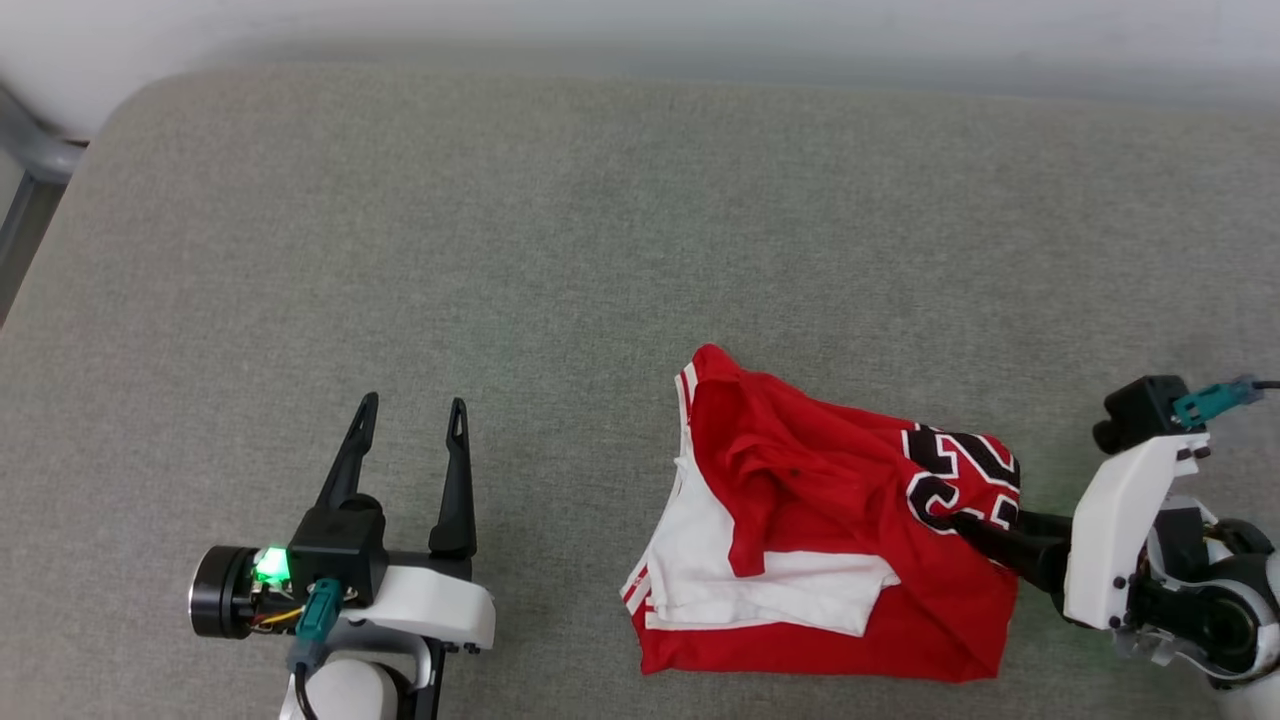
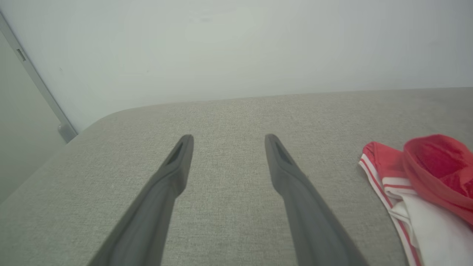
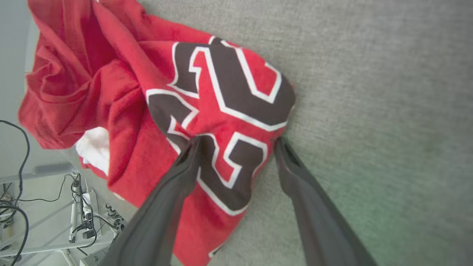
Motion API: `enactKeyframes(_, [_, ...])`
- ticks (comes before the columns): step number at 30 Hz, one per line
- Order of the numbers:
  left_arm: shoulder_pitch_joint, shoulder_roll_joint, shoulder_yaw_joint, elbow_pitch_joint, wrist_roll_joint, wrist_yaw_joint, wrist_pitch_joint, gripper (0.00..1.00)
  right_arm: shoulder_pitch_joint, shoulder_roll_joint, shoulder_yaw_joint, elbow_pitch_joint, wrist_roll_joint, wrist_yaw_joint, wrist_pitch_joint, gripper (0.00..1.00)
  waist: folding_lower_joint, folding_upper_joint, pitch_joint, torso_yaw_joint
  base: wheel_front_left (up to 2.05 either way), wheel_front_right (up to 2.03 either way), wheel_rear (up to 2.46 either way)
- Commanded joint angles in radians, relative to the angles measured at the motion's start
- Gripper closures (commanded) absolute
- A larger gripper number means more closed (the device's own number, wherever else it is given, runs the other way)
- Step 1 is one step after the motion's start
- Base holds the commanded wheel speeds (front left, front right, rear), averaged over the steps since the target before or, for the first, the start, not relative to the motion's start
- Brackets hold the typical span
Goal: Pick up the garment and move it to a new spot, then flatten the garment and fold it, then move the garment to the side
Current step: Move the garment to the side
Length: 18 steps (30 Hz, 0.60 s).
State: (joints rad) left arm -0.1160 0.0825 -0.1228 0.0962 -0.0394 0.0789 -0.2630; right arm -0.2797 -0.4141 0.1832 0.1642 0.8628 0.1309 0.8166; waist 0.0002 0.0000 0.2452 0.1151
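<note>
Grey padded surface (image 1: 600, 200) is carrying a soft, light, crumpled shirt (image 1: 820, 500), likely slumping once lifted; the right gripper (image 3: 237, 142), jaws open, is straddling its numbered edge, while the left gripper (image 1: 415, 405) is hanging open and empty.

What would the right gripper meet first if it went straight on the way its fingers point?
The garment: the open right gripper straddles its printed edge, so the red fabric comes first, probably at once; whether they touch yet is unclear.
</note>
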Motion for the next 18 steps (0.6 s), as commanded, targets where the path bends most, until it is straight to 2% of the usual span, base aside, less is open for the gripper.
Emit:
enactKeyframes(1, [-0.014,-0.004,-0.002,-0.001,0.005,-0.004,-0.002,0.0,-0.013,0.002,0.019,0.017,-0.001,-0.001,-0.008,0.0,-0.0002,0.0,0.023,0.017,0.0,0.0,0.0])
enactKeyframes(9, [-0.041,-0.01,-0.008,0.01,0.002,-0.005,-0.002,0.0,0.007,0.005,0.13,0.103,0.024,-0.001,-0.052,0.0,-0.0002,0.0,0.049,0.033,0.0,0.0,0.0])
enactKeyframes(10, [-0.046,-0.011,-0.006,0.013,0.001,-0.003,-0.002,0.0,-0.001,-0.002,0.15,0.102,0.03,-0.001,-0.09,0.56,-0.0002,0.0,0.049,0.033,0.0,0.0,0.0])
enactKeyframes(11, [-0.044,-0.012,-0.003,0.019,-0.001,-0.002,-0.002,0.0,-0.028,-0.017,0.171,0.099,0.039,-0.001,-0.151,1.0,-0.0002,0.0,0.041,0.027,0.0,0.0,0.0])
enactKeyframes(18, [-0.014,-0.009,0.005,0.027,-0.003,-0.004,-0.002,0.0,-0.095,-0.078,0.208,0.07,0.007,-0.001,-0.322,1.0,-0.0002,0.0,-0.007,-0.006,0.0,0.0,0.0])
